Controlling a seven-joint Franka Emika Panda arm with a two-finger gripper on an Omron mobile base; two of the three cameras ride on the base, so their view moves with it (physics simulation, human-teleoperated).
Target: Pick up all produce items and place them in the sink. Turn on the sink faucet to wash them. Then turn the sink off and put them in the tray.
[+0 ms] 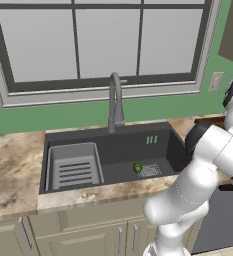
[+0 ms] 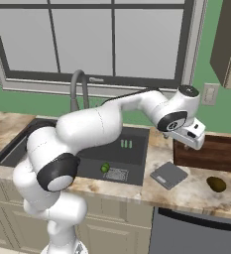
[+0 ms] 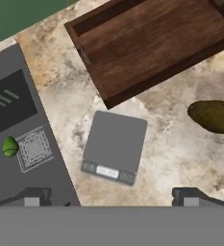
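Marbled beige countertop [image 2: 186,193] under a window [image 2: 87,34] carries the dark sink [image 1: 133,145]; the green produce item [image 1: 137,168] is seen beside the drain grate [image 1: 150,171]. The brown produce item [image 2: 216,184] and grey scale [image 2: 168,175] are shown by the right base view, near the wooden tray [image 2: 211,154]. The gripper [image 3: 111,194] is held fully spread, empty, above the scale. The faucet [image 1: 115,100] is mounted behind the sink.

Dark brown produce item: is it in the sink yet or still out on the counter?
Out. The dark brown produce item lies on the counter in front of the tray; the green one sits in the sink.
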